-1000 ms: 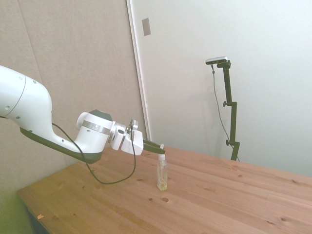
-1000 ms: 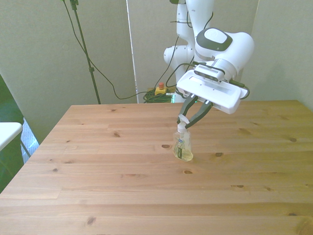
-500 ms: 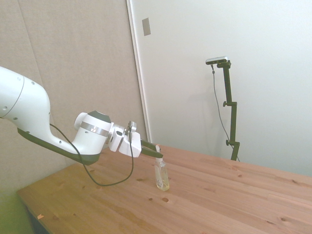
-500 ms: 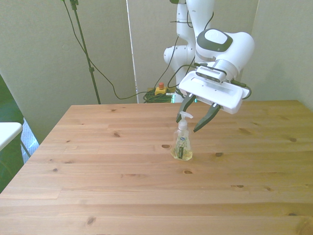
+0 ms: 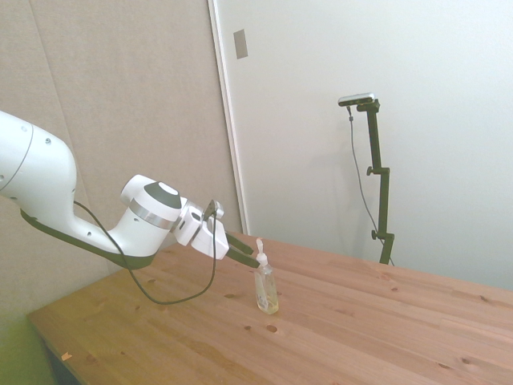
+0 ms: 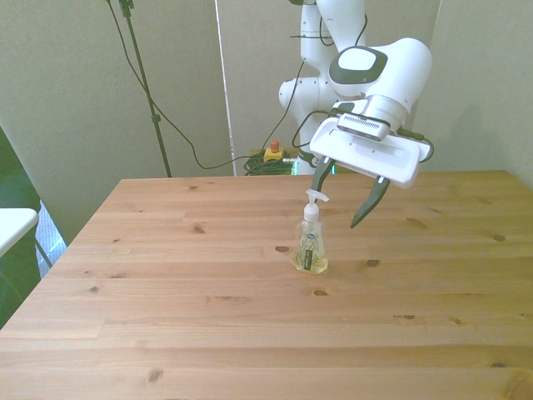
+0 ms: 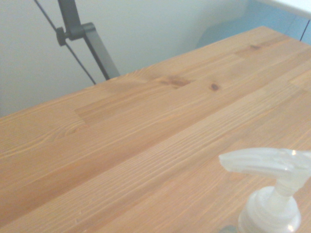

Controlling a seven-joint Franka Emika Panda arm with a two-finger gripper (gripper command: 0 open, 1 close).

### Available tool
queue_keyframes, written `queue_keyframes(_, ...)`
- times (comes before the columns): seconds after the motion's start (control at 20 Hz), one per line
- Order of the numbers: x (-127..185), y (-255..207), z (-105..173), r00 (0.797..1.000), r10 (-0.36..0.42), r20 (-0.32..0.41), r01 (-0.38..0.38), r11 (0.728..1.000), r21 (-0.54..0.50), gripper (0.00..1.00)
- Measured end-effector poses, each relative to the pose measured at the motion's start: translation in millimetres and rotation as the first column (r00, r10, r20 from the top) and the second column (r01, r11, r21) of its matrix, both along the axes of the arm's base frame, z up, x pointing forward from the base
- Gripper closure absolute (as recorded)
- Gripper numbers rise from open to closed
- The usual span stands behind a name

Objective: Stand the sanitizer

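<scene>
Sanitizer (image 6: 310, 247) is seen standing upright on the wooden counter (image 6: 208, 317), near its middle, with the white pump top uppermost and yellowish liquid low in the clear bottle. A white-and-green label with a small blue oval mark is carried on the side turned to the front camera; no writing on it can be read. In the wrist view only the pump head of the bottle (image 7: 272, 194) is caught, close and blurred, against the planks.

The pincer (image 6: 343, 198) is held just behind and above the pump, its dark fingers spread wide apart and clamped on nothing; one finger (image 6: 370, 203) is seen hanging toward the front view's right of the bottle, clear of it. In the side view the pincer (image 5: 244, 255) is found just beside the pump top, not touching it. A black cable (image 5: 172, 293) is looped beneath the wrist.

Nothing else is set on the counter, whose boards are marked with dark knots. Behind it, a red-and-yellow button box (image 6: 271, 152) and a bundle of cables are seen by the robot's base. Pale walls and a beige panel are seen behind
</scene>
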State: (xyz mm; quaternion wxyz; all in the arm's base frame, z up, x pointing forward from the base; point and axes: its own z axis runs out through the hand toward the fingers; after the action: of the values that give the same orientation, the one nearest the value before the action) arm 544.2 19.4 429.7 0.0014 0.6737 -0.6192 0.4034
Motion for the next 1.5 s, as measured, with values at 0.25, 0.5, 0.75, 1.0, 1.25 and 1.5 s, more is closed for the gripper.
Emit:
queue_keyframes(0.25,-8.4,-6.3,11.5,0.995,0.050,-0.090,-0.046,0.998,0.043,0.00)
queue_keyframes(0.5,-16.8,-13.0,16.4,0.968,0.144,-0.204,-0.123,0.986,0.111,0.00)
queue_keyframes(0.75,-35.9,-18.7,17.9,0.918,0.250,-0.308,-0.202,0.963,0.179,0.00)
queue_keyframes(1.0,-67.4,-21.7,16.0,0.858,0.338,-0.387,-0.265,0.937,0.229,0.00)
queue_keyframes(1.25,-98.9,-14.8,14.7,0.761,0.441,-0.476,-0.347,0.896,0.276,0.00)
queue_keyframes(1.5,-126.6,-1.4,21.2,0.635,0.564,-0.527,-0.450,0.825,0.342,0.00)
